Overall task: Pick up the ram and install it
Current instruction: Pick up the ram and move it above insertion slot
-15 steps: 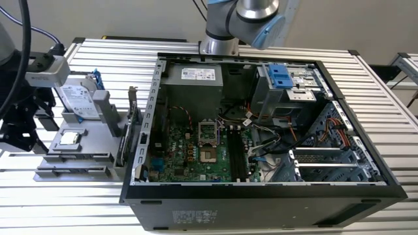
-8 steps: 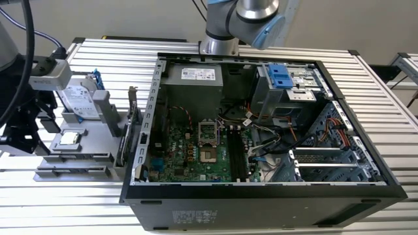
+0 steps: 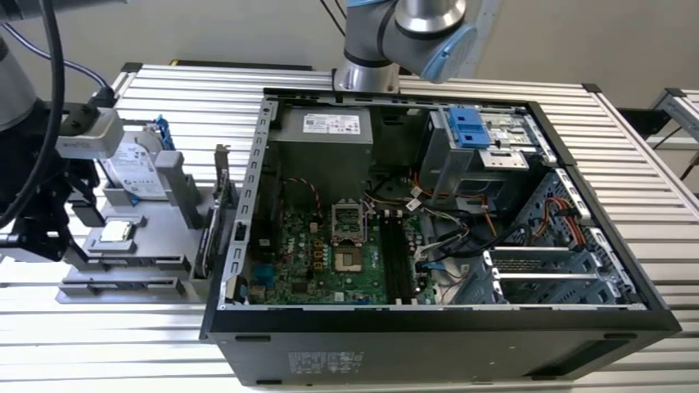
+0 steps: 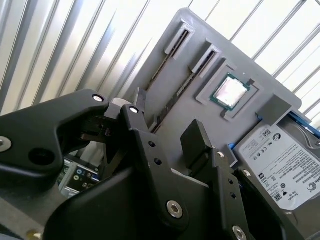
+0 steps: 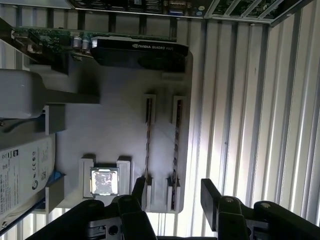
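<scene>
Two ram sticks stand on edge in slotted holders of a grey fixture tray (image 5: 115, 125); one ram stick (image 5: 148, 135) is nearer the processor chip, the other (image 5: 176, 140) nearer the tray's rim. In the second wrist view they (image 4: 170, 55) appear as thin dark strips. My gripper (image 5: 173, 192) hovers open above one end of the sticks, one black finger (image 5: 138, 189) on each side, touching nothing. The second wrist view shows the gripper (image 4: 167, 120) with nothing between its fingers. In the exterior view the tray (image 3: 164, 221) sits at the left.
On the tray lie a processor chip (image 5: 104, 181), a silver hard drive (image 4: 285, 165) and an upright graphics card (image 5: 135, 50). An open computer case (image 3: 437, 323) fills the exterior view's middle, with long black memory slots (image 3: 394, 258) on its motherboard. The arm's base (image 3: 366, 74) stands behind the case.
</scene>
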`<state>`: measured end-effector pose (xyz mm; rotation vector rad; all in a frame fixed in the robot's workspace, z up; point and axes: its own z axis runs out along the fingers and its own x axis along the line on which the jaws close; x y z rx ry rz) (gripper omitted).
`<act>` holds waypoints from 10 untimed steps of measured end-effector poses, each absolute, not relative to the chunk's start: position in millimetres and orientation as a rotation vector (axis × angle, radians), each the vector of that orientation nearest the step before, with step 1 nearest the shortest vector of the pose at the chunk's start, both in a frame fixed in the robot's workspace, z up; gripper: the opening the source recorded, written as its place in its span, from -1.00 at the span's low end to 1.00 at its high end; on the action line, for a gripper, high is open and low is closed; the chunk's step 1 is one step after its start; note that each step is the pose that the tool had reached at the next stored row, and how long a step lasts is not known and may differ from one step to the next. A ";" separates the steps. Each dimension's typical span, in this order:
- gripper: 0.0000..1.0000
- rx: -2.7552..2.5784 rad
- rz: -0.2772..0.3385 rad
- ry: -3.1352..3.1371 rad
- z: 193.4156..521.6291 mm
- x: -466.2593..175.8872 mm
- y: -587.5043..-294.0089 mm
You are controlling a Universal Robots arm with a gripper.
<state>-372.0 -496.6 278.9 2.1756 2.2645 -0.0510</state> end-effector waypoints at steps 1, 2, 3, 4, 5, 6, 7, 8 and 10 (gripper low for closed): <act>1.00 2.176 -0.051 2.264 278.2 -372.0 -496.6; 1.00 2.176 -0.051 2.264 277.3 -372.0 -496.6; 1.00 2.176 -0.051 2.264 276.5 -372.1 -496.6; 1.00 2.175 -0.051 2.264 275.7 -372.0 -496.6; 1.00 2.175 -0.051 2.264 274.9 -372.0 -496.6; 1.00 2.175 -0.052 2.264 274.1 -372.0 -496.6; 1.00 2.175 -0.052 2.264 273.4 -372.0 -496.6; 1.00 2.175 -0.052 2.264 272.5 -372.0 -496.6; 1.00 2.175 -0.052 2.264 270.9 -372.0 -496.6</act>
